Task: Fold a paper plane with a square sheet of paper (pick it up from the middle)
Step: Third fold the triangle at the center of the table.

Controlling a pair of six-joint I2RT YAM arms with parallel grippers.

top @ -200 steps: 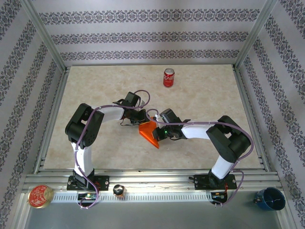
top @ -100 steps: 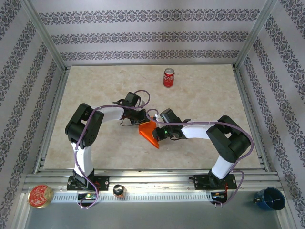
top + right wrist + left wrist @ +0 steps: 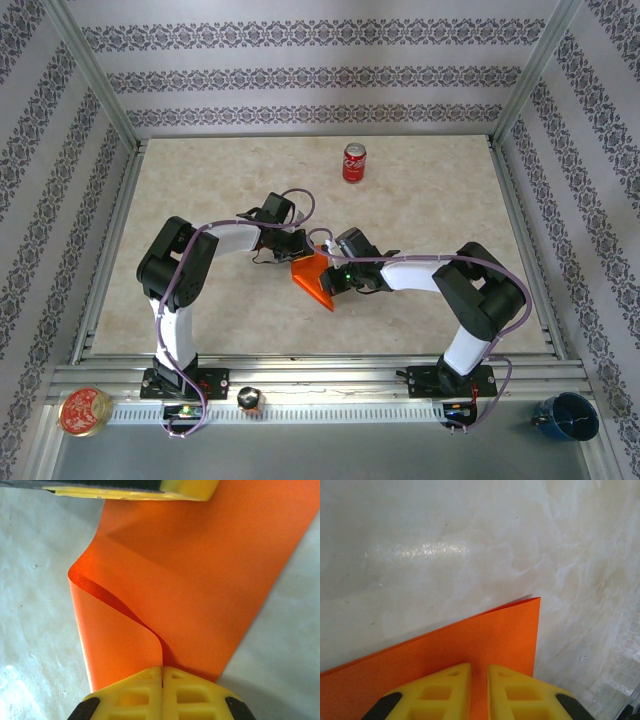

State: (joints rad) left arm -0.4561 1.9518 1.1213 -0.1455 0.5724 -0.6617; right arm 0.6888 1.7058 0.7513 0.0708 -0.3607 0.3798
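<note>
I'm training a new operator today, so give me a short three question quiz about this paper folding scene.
1. True or false: the soda can touches the orange paper.
2. What does the right gripper pinch? A the can, B a raised curl of the paper, C nothing.
3. Fill in: that gripper's fingers are coloured ___.
Key: 1 false; 2 B; 3 yellow.

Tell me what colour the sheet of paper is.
Plain bright orange; the sheet of paper shows best in the right wrist view.
</note>
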